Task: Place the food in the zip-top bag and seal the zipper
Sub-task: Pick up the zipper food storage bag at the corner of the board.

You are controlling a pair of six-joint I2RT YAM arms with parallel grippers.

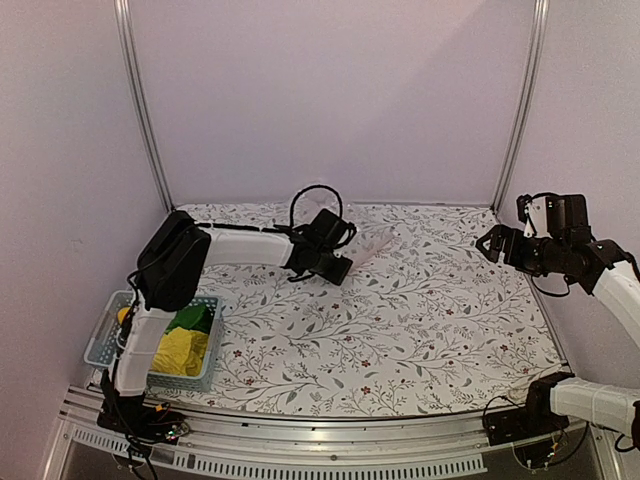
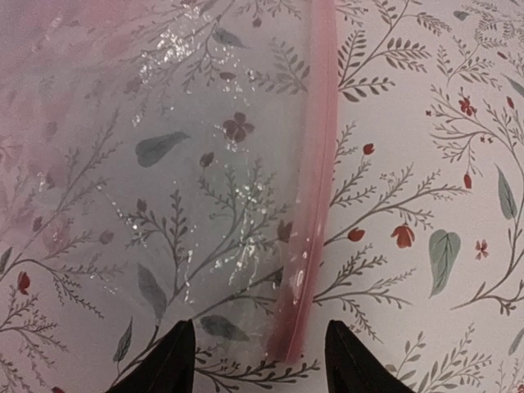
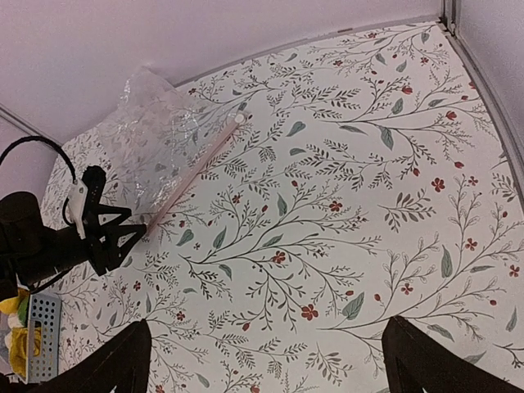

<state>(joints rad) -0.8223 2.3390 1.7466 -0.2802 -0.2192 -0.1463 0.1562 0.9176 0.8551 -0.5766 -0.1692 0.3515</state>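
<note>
At the near left the basket (image 1: 100,345) holds all the food that shows: the yellow cabbage (image 1: 180,350), the green bok choy (image 1: 195,318) and a round yellow fruit (image 1: 123,316). I cannot make out an orange fruit. By the look of it nothing is bagged yet. The left gripper (image 2: 260,364) hovers low with its jaws apart, and the near end of the pink zipper (image 2: 315,205) lies between them. The bag (image 2: 164,164) lies flat and empty at the far middle of the table (image 1: 420,330); whether its mouth is open I cannot tell. The right gripper (image 3: 274,372) hangs raised at the right, jaws spread wide, holding nothing. Loading and sealing are both left to do.
</note>
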